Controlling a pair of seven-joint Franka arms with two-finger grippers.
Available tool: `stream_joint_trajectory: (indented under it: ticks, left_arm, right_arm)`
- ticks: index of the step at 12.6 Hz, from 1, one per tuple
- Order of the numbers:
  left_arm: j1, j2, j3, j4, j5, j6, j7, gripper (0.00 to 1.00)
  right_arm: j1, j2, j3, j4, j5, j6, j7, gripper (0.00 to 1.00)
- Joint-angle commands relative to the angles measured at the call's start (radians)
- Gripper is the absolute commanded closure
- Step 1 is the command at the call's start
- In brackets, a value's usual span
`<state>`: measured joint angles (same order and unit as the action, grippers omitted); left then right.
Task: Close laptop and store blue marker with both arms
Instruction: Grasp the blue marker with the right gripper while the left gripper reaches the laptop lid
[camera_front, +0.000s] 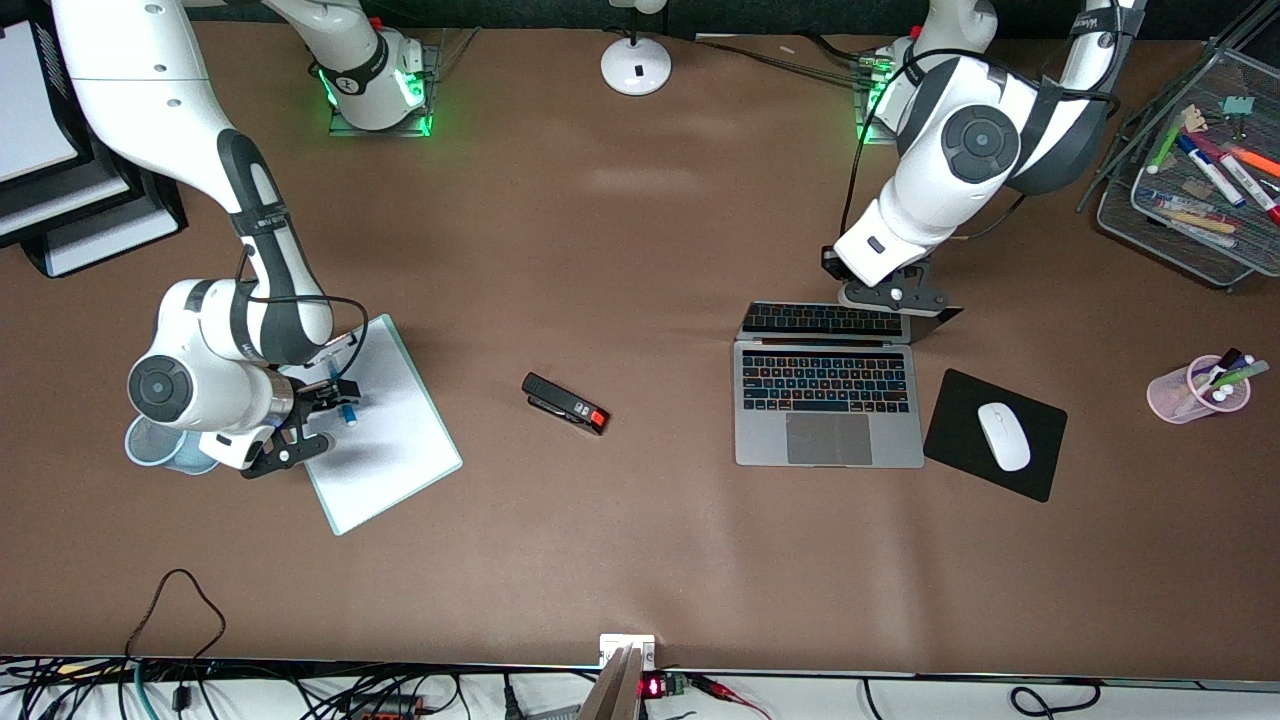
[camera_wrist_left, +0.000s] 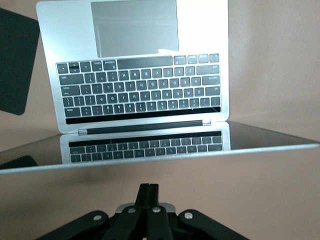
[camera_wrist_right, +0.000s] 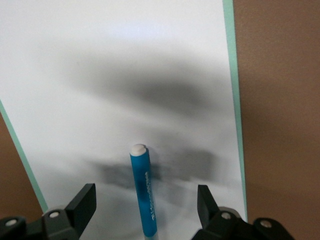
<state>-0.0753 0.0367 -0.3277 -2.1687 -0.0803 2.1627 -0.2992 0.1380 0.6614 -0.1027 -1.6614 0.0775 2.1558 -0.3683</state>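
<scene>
The silver-grey laptop (camera_front: 828, 440) is half open, and its lid (camera_front: 820, 320) leans over the keyboard and mirrors the keys. My left gripper (camera_front: 893, 295) is shut and empty at the lid's outer face. In the left wrist view its fingers (camera_wrist_left: 149, 192) stand pressed together just outside the lid's edge (camera_wrist_left: 150, 159). The blue marker (camera_front: 347, 408) lies on the white clipboard (camera_front: 395, 445). Down over the marker, my right gripper (camera_front: 335, 400) is open. Its fingers (camera_wrist_right: 84, 200) flank the marker (camera_wrist_right: 142, 195) without touching it.
A black stapler (camera_front: 565, 403) lies mid-table. A white mouse (camera_front: 1003, 435) on a black pad sits beside the laptop, and a pink pen cup (camera_front: 1198, 390) and a mesh tray (camera_front: 1190, 250) stand toward the left arm's end. A pale blue cup (camera_front: 150, 445) stands by the right arm's wrist.
</scene>
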Motion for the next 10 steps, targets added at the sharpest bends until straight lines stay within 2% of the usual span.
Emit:
stream_joint_trajectory:
  ticks: [1, 3, 8, 10]
  left_arm:
    - [0.014, -0.006, -0.005, -0.013, -0.004, 0.029, -0.001, 1.00]
    - [0.014, -0.006, -0.004, -0.008, 0.033, 0.043, -0.003, 1.00]
    - [0.042, 0.023, -0.004, -0.002, 0.037, 0.115, -0.001, 1.00]
    - [0.042, 0.041, -0.004, 0.000, 0.039, 0.164, 0.011, 1.00]
  right_arm:
    - [0.003, 0.015, 0.006, 0.008, 0.018, 0.021, -0.018, 0.13]
    - [0.043, 0.030, 0.006, 0.025, 0.013, 0.021, 0.000, 0.22]
    - [0.054, 0.049, 0.003, 0.038, 0.007, 0.019, 0.022, 0.31]
    - [0.051, 0.046, -0.006, 0.046, 0.002, 0.018, 0.012, 0.30]
